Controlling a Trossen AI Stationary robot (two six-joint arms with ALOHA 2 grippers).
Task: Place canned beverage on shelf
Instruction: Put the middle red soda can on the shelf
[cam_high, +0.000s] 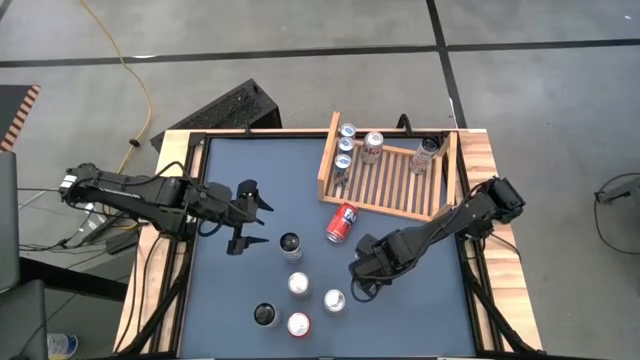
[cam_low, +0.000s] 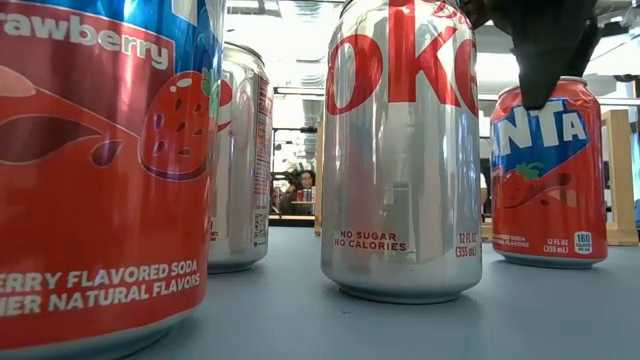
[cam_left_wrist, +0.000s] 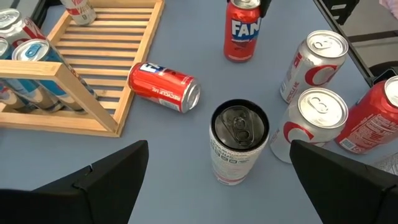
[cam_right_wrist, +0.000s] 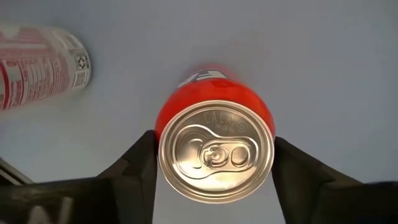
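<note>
A red Fanta can (cam_right_wrist: 214, 155) stands upright on the dark table, between the fingers of my right gripper (cam_right_wrist: 214, 158). In the high view the right gripper (cam_high: 360, 270) hides this can. It also shows in the low view (cam_low: 548, 175) and the left wrist view (cam_left_wrist: 241, 31). My left gripper (cam_high: 245, 215) is open and empty, left of a white can with a dark top (cam_left_wrist: 239, 140). The light wooden shelf (cam_high: 400, 185) stands at the far right and holds several upright cans. My right gripper pinches the Fanta can between its two fingers (cam_right_wrist: 134, 165), on opposite sides of its upper wall (cam_right_wrist: 264, 121) just below the rim. The fingers come from above, pointing down. The can is upright with its base (cam_low: 548, 262) on the table.
A red can (cam_high: 341, 222) lies on its side in front of the shelf. Silver cans (cam_high: 298, 284) (cam_high: 333, 300), a dark-topped can (cam_high: 265, 315) and a red can (cam_high: 298, 324) stand near the table's near edge. The shelf's slats are bare at its middle.
</note>
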